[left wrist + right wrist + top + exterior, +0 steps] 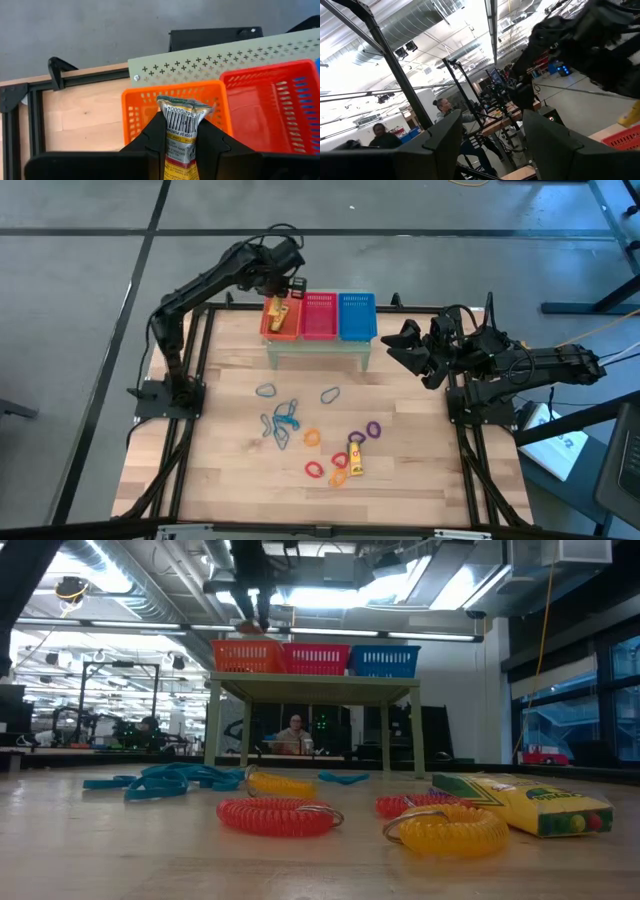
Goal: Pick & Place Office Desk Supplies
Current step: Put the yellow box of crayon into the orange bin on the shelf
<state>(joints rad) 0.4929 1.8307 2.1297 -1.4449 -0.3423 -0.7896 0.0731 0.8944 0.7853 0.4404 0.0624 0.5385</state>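
One yellow crayon box [181, 137] is clamped upright in the left gripper [180, 145], its long axis pointing down at the orange basket [137, 107] directly beneath on the shelf by the table's far edge, while the right gripper [408, 348] waits released near the right edge.

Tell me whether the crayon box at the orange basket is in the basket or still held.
Still held. The left end effector is shut on the crayon box, above the orange basket.
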